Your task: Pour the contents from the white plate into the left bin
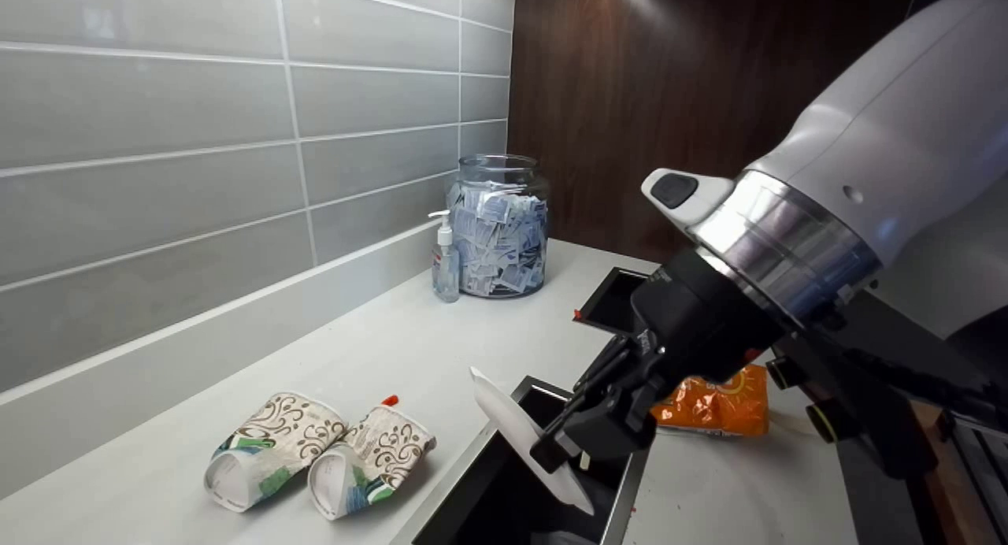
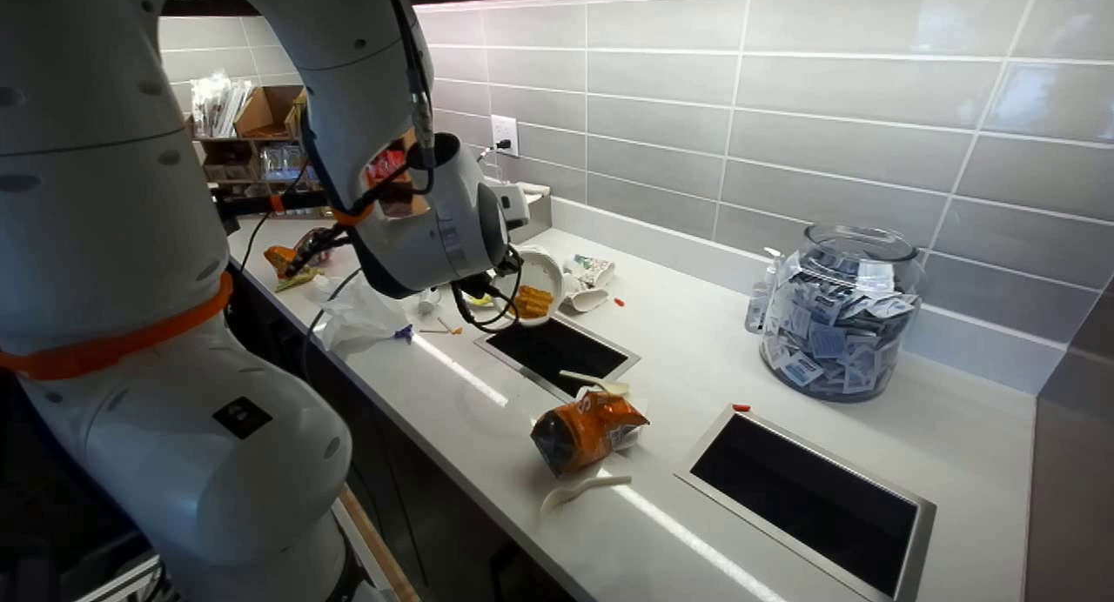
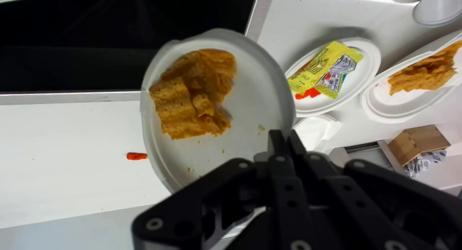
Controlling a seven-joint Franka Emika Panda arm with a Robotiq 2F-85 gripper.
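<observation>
My gripper [image 3: 285,138] is shut on the rim of the white plate [image 3: 252,91]. In the wrist view, broken orange-brown chips [image 3: 195,98] and crumbs lie on the plate. In an exterior view the plate [image 1: 508,419] is steeply tilted over the near bin opening [image 1: 455,477], with the gripper [image 1: 557,449] at its side. In an exterior view the chips [image 2: 533,302] show against the plate's face [image 2: 544,270], by the end of the left bin [image 2: 557,351]. The fingertips are hidden there behind the wrist and cables. The bin [image 3: 72,98] also shows in the wrist view.
An orange bag [image 2: 592,432] and spoons [image 2: 583,491] lie between the left bin and a second bin [image 2: 809,498]. Paper cups [image 1: 276,443] lie beside the left bin. A glass jar [image 1: 500,238] and sanitizer bottle [image 1: 446,265] stand by the wall. More plates [image 3: 361,55] lie nearby.
</observation>
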